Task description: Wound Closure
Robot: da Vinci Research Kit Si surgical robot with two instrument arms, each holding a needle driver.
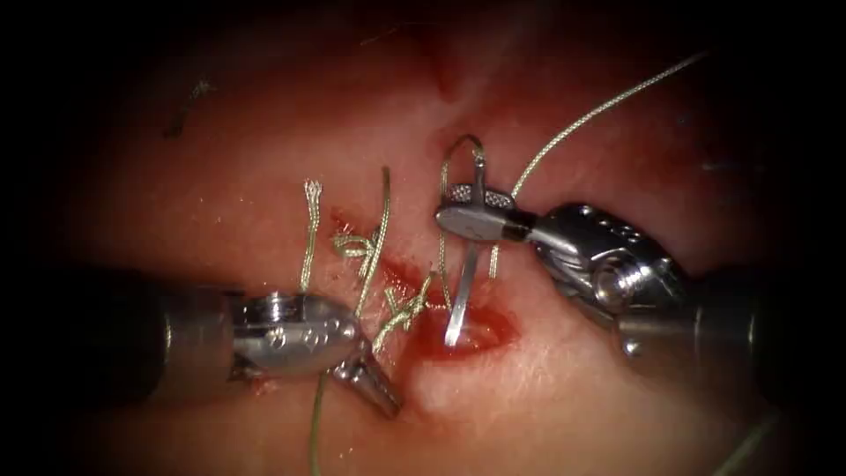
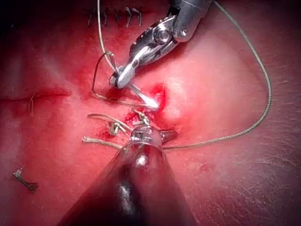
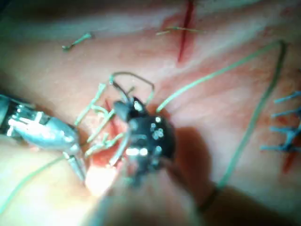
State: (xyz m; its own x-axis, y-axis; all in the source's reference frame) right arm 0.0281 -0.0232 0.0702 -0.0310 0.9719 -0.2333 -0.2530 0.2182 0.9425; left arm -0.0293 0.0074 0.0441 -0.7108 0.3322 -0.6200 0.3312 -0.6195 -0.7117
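Observation:
My right tool point(image 1: 458, 208) reaches in from the right, shut on the needle point(image 1: 465, 282) near its rear end. The needle points down, and its tip lies in the open, red part of the cut point(image 1: 493, 330); whether it pierces the tissue point(image 1: 220, 176) I cannot tell. Thread point(image 1: 582, 119) loops from the needle's tail and runs off to the upper right. My left tool point(image 1: 379, 392) lies left of the cut, shut, its tip against the tissue by the cut's lower edge. The left wrist view shows the right tool point(image 2: 117, 80), the needle point(image 2: 141, 96) and the left tool point(image 2: 160, 136).
Two knotted stitches point(image 1: 352, 245) point(image 1: 401, 313) with cut ends cross the cut left of the needle. A loose thread scrap point(image 1: 189, 97) lies far to the upper left. Thread point(image 1: 315, 423) trails down from under the left tool. Blue stitches point(image 3: 282, 122) sit off to one side.

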